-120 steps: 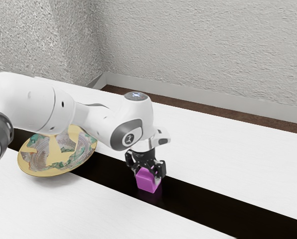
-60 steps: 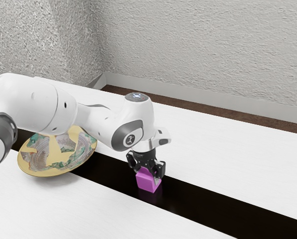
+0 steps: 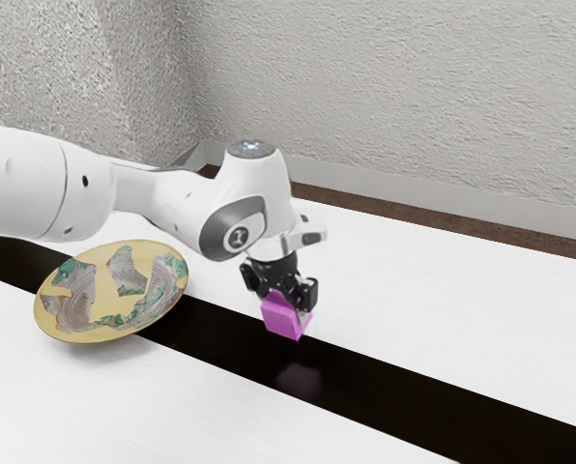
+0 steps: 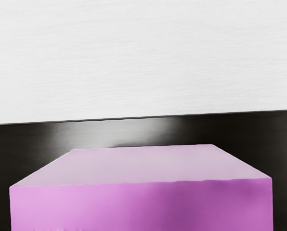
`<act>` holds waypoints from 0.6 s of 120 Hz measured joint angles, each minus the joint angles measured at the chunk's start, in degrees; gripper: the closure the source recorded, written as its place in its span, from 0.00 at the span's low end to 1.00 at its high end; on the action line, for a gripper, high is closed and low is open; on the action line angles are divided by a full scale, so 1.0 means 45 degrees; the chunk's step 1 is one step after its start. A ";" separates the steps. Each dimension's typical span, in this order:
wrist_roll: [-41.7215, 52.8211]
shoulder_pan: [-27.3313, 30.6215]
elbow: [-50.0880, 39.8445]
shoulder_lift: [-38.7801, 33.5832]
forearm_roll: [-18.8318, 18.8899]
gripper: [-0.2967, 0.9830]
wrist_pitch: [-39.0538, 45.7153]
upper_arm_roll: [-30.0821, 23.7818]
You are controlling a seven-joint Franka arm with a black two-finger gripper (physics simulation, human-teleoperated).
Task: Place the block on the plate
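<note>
The hand [image 3: 286,304] is closed on the magenta block [image 3: 286,320], with a finger to either side of its upper part; the block hangs above the glossy dark stripe [image 3: 394,389] of the white desk [image 3: 443,290], its faint reflection showing apart beneath it; it looks a little tilted. The patterned plate [image 3: 111,293] lies well apart, toward the exterior view's left, across the same stripe, with nothing on it.

The step in hand seems to be the lift, with the carry to the plate and the release still to do; the main danger is height, for the block's lower part sticks out below the fingers, and a sideways move made too low could catch the plate's rim, shoving the plate along or twisting the block in the grip; a quick swing might also work it loose, since the hold is on the upper part only. Stopping short would set it on the rim, where it could tip back to the desk; letting go too high, or over the sloping side, could make it bounce or slide; a level, slow lowering over the middle seems safest.
</note>
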 joint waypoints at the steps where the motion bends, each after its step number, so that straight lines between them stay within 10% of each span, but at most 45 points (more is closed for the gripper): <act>1: -0.0001 -0.0001 0.0000 -0.0038 0.0017 0.44 -0.0028 0.0003; 72: 0.0055 0.2190 -0.0174 -0.1284 0.1506 0.45 -0.1939 0.0004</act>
